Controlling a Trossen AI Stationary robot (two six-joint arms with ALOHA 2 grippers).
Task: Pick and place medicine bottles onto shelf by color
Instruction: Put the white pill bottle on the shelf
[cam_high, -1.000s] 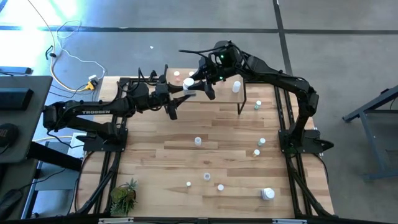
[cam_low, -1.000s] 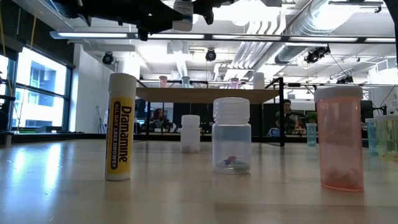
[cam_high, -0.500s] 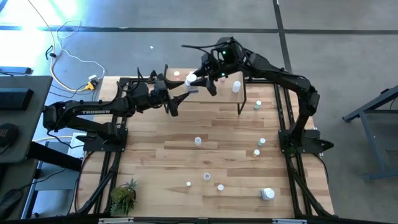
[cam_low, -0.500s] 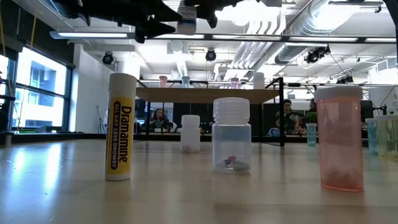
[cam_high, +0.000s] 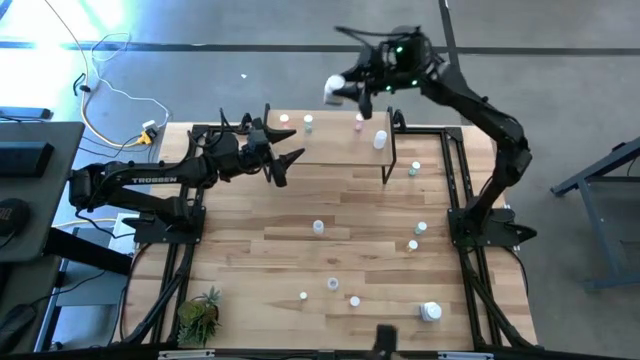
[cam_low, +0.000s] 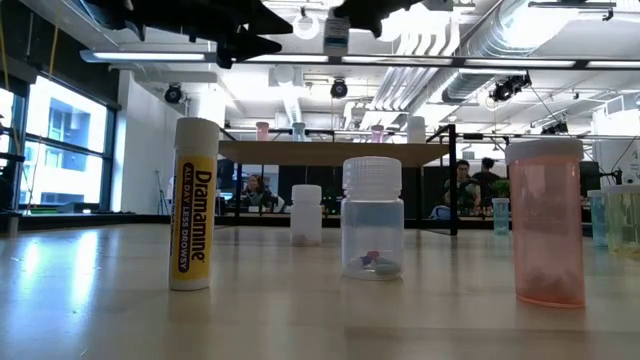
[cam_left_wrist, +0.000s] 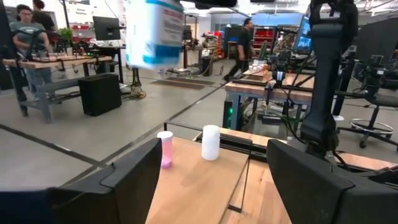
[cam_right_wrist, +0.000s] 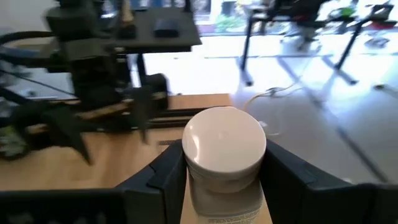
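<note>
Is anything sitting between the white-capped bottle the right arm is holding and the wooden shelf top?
Nothing visible blocks it. The right gripper holds the white-capped bottle in the air past the far edge of the shelf. A few small bottles stand along that edge, and the open left gripper waits at the near left side.

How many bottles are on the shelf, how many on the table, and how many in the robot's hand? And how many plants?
Bottles on the shelf: 4
Bottles on the table: 8
Bottle in the right gripper: 1
Plant: 1
Total: 14
</note>
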